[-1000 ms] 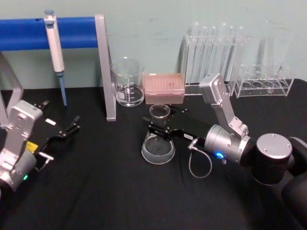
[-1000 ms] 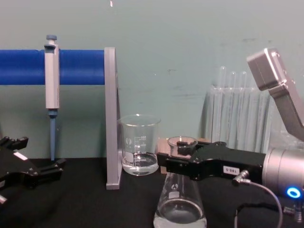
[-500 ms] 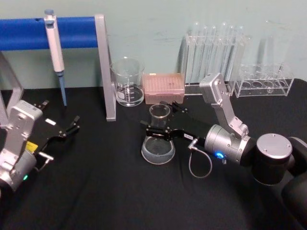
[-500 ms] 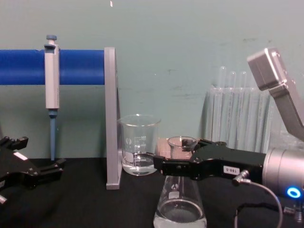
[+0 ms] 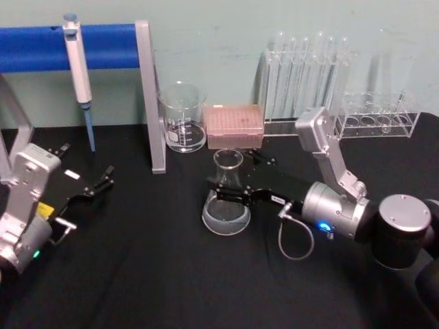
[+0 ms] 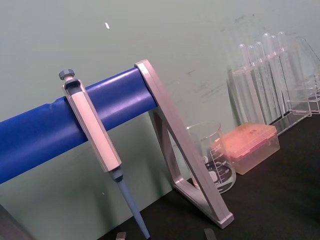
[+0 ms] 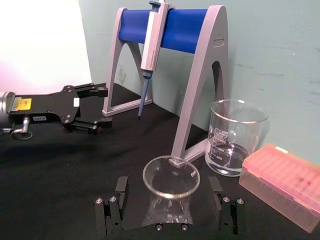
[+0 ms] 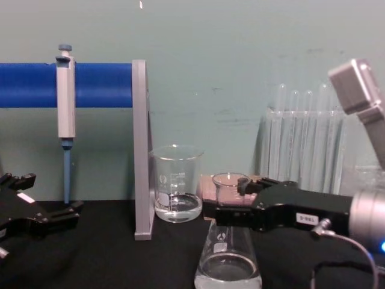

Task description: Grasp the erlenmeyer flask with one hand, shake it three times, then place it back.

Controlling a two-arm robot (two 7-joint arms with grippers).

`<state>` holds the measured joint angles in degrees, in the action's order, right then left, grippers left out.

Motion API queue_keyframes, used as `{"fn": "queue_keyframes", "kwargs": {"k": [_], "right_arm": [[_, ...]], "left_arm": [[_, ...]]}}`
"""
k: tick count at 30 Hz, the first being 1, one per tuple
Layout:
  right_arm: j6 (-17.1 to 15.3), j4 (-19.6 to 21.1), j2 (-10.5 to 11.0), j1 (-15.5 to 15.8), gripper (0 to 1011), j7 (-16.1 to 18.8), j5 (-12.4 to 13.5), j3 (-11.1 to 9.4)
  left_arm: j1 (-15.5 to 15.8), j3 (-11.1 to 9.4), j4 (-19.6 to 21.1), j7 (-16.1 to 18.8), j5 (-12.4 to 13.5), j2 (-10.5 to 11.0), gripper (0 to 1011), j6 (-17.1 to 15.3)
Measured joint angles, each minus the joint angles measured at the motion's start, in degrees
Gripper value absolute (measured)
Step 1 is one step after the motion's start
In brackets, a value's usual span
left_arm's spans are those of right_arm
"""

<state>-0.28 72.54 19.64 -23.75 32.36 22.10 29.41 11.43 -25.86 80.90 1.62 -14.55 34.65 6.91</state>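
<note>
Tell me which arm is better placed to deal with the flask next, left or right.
The right. The right gripper has an open finger on each side of the flask neck, with gaps visible in the wrist view. The left gripper sits far off by the pipette stand.

Right pincer agape; left pincer parked

A laboratory bench with glassware and pipetting tools

On the black cloth-covered table stand a clear straight-walled glass beaker, a clear conical glass flask, a pink plastic box of pipette tips and clear plastic racks of tall thin test tubes. A grey-and-blue pipette hangs on a blue bar stand with grey metal legs, before a pale green wall.
</note>
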Motion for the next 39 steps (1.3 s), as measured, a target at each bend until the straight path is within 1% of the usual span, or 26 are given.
{"fn": "queue_keyframes", "kwargs": {"k": [5,10,14,17,18,21,26,27,29,33,38,39], "right_arm": [[-0.3,2.2,1.6,1.4,1003,0.5,0.6,-0.4],[-0.6,6.1,4.3,4.0,1002,0.7,1.6,-1.3],[-0.6,8.1,5.7,5.4,1002,0.5,2.2,-2.0],[-0.6,10.1,7.1,7.0,1003,0.1,2.9,-2.9],[-0.6,10.1,7.1,7.0,1003,0.1,2.9,-2.9],[-0.6,11.5,8.2,8.2,1003,-0.3,3.4,-3.6],[-0.4,13.6,9.7,10.2,1002,-1.2,4.3,-5.1],[-0.4,13.6,9.7,10.2,1002,-1.2,4.3,-5.1],[-0.2,14.2,10.1,10.8,1003,-1.9,4.4,-5.8],[0.0,14.7,10.0,11.6,1003,-4.1,4.5,-7.2],[0.3,14.8,8.0,12.2,1002,-9.0,3.5,-9.3],[0.3,14.6,7.2,12.2,1003,-10.6,3.1,-9.9]], "left_arm": [[0.0,0.0,0.0,0.0,0.0,0.0,1001,0.0],[0.0,0.0,0.0,0.0,0.0,0.0,1001,0.0],[0.0,0.0,0.0,0.0,0.0,0.0,1001,0.0],[0.0,0.0,0.0,0.0,0.0,0.0,1001,0.0],[0.0,0.0,0.0,0.0,0.0,0.0,1001,0.0],[0.0,0.0,0.0,0.0,0.0,0.0,1001,0.0],[0.0,0.0,0.0,0.0,0.0,0.0,1001,0.0],[0.0,0.0,0.0,0.0,0.0,0.0,1001,0.0],[0.0,0.0,0.0,0.0,0.0,0.0,1001,0.0],[0.0,0.0,0.0,0.0,0.0,0.0,1001,0.0],[0.0,0.0,0.0,0.0,0.0,0.0,1001,0.0],[0.0,0.0,0.0,0.0,0.0,0.0,1001,0.0]]}}
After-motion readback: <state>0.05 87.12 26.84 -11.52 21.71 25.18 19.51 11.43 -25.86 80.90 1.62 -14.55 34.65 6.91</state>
